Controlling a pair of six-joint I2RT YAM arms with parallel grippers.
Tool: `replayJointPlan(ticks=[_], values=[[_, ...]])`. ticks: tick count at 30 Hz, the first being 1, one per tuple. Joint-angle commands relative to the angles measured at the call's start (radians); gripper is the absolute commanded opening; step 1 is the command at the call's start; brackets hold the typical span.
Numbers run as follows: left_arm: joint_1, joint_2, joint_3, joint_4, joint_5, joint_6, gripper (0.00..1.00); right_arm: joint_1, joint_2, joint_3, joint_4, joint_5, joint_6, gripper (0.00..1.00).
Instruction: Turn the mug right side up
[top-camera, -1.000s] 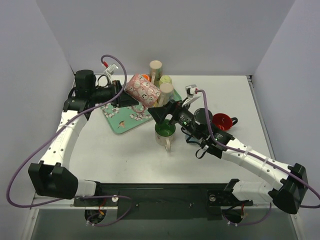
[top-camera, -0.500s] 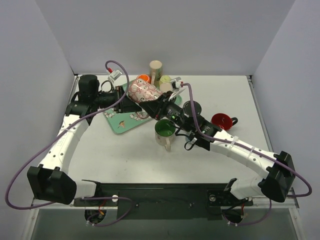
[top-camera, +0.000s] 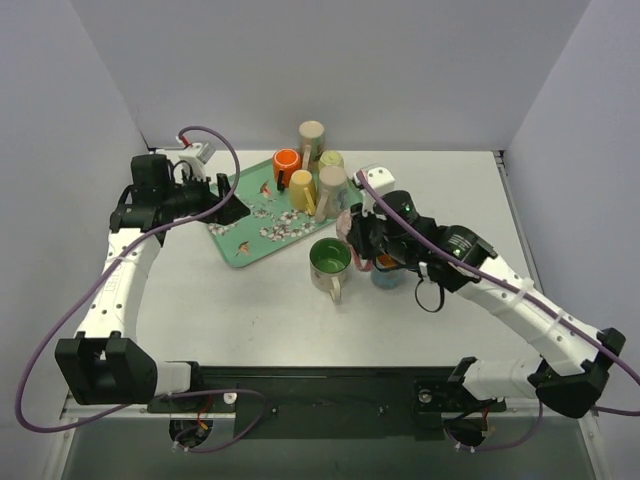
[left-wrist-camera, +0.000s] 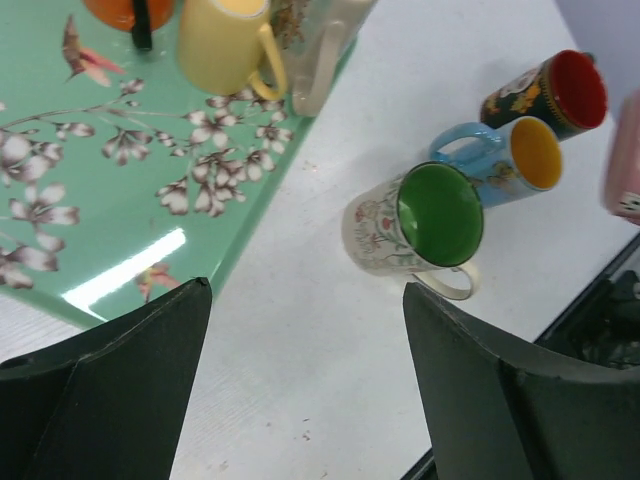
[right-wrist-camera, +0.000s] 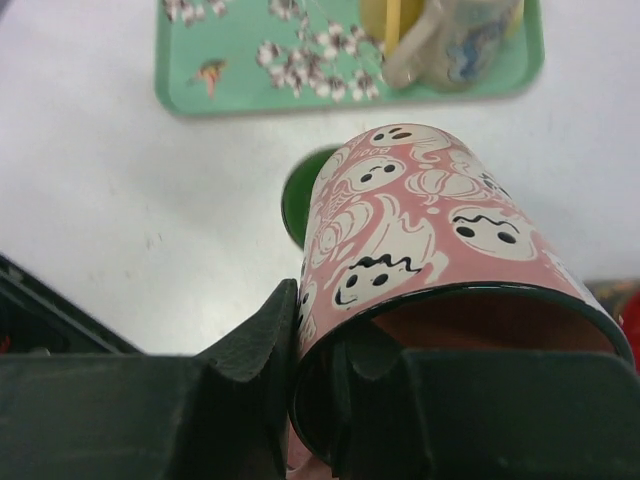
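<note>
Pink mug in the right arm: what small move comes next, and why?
Probably tip it upright and lower it onto bare table: the right jaws pinch the rim of the pink mug, which hangs tilted close by the green mug.

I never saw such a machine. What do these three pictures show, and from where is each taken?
These are two robot arms bolted to a table, each ending in a two-finger gripper. The wide picture looks down from above and behind them. The other two come from cameras on the wrists; the black shapes there are the fingers. On the table lies a green tray with an orange mug, a yellow mug and others. Beside it stand a green-lined mug, a blue mug and a dark mug, red inside. The left gripper is open and empty. The right gripper is shut on the rim of a pink ghost mug.
</note>
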Motion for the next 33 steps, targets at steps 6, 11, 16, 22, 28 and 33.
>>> replayJointPlan(ticks=[6,11,16,22,28,33], values=[[-0.004,0.021,0.041,-0.017,-0.168,0.157,0.90,0.075,-0.088,-0.153,-0.382,-0.038,-0.023,0.00],[-0.008,0.047,0.045,-0.010,-0.183,0.157,0.92,0.220,0.028,-0.228,-0.301,-0.005,-0.022,0.00],[-0.017,0.068,0.038,-0.001,-0.209,0.153,0.93,0.282,0.144,-0.221,-0.250,0.088,0.016,0.00],[-0.021,0.068,0.016,0.009,-0.223,0.157,0.93,0.293,0.269,-0.213,-0.144,0.029,0.034,0.00],[-0.021,0.067,0.016,0.004,-0.237,0.170,0.93,0.296,0.365,-0.173,-0.176,-0.020,0.044,0.00],[-0.028,0.076,0.010,0.007,-0.234,0.168,0.93,0.299,0.360,-0.184,-0.184,-0.076,0.063,0.05]])
